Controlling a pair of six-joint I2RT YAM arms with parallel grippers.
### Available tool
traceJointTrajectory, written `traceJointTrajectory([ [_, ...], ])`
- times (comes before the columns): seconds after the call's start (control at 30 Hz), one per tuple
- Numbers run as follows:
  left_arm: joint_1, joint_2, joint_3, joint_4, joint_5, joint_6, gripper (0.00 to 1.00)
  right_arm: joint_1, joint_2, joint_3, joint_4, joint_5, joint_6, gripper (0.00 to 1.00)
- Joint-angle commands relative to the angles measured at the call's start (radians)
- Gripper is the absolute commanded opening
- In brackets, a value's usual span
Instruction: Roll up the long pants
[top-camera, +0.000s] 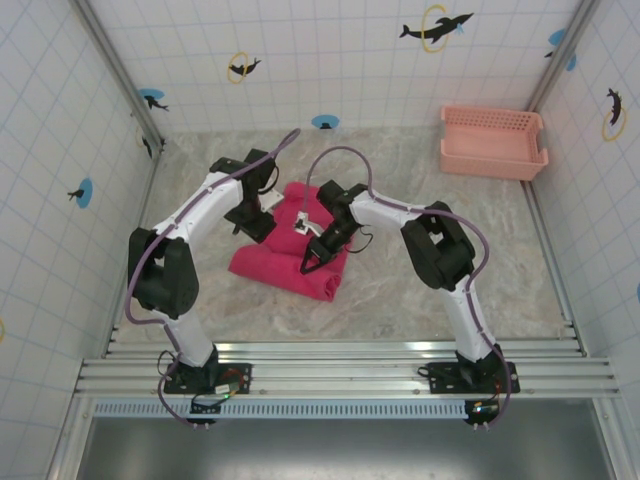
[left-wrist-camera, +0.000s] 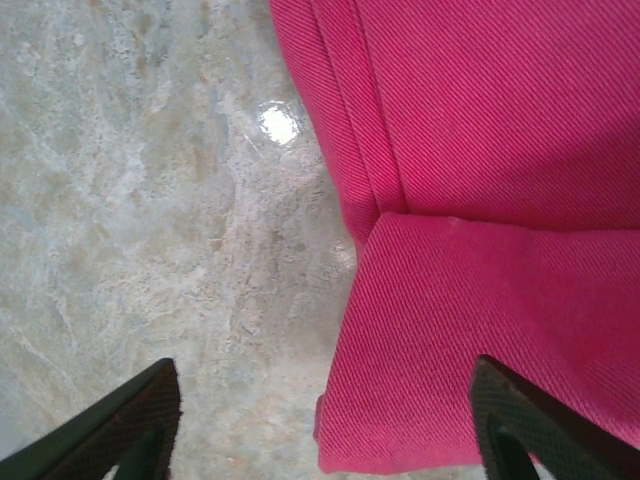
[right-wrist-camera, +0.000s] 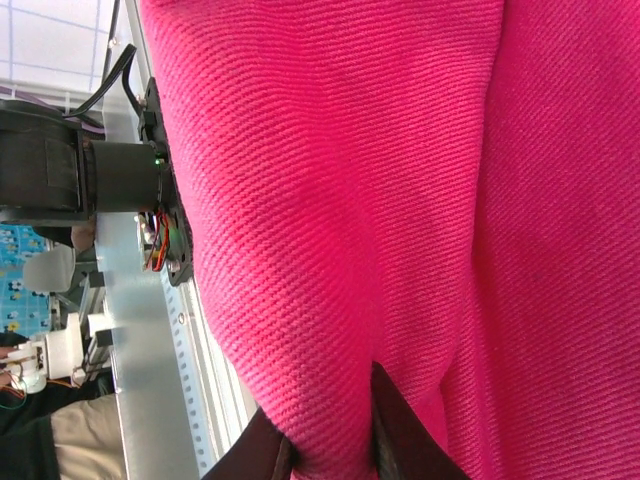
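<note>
Marbled table (top-camera: 420, 300) carries the pants (top-camera: 270, 262) folded in layers, with your right gripper (right-wrist-camera: 325, 435) clamped tight on a fold of the cloth. Your left gripper (left-wrist-camera: 325, 425) hangs with jaws wide, and the pants' folded edge lies just below, between its fingers. Lower it over that edge, catch every layer, then turn both wrists together so the roll comes tight and even.

The pants (left-wrist-camera: 480, 200) lie folded in layers on the marble table (left-wrist-camera: 120, 220). A spot of glare (left-wrist-camera: 278, 124) shines just left of their edge. The left gripper (left-wrist-camera: 325, 425) is spread wide, one dark finger over the pants, the other over bare table to their left.
</note>
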Motion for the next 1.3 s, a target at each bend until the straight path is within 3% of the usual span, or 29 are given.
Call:
traceJointTrajectory([
  [0.0,-0.001,-0.049,-0.033,-0.041,0.045,-0.028,0.71,-0.020,0.040,-0.010,-0.002,0.008,-0.009,0.08],
  [0.17,-0.004,-0.118,-0.120,-0.007,0.106,-0.090,0.54,-0.031,0.093,0.016,-0.010,0.010,0.002,0.08],
  [0.4,-0.066,-0.149,-0.211,0.077,0.126,-0.164,0.54,-0.042,0.134,0.026,-0.013,0.021,0.008,0.08],
  [0.7,-0.100,0.043,-0.205,0.113,0.041,-0.227,0.58,-0.058,0.148,0.030,-0.013,0.021,0.016,0.10],
  [0.83,-0.100,0.127,-0.180,0.125,0.006,-0.221,0.57,-0.074,0.118,0.022,-0.025,0.043,0.007,0.19],
  [1.03,-0.101,0.197,-0.138,0.129,0.014,-0.197,0.57,-0.091,-0.043,0.052,-0.131,0.286,-0.069,0.45],
  [1.27,-0.100,0.251,-0.059,0.113,0.025,-0.131,0.59,-0.030,-0.297,-0.059,-0.181,0.712,-0.227,0.50],
])
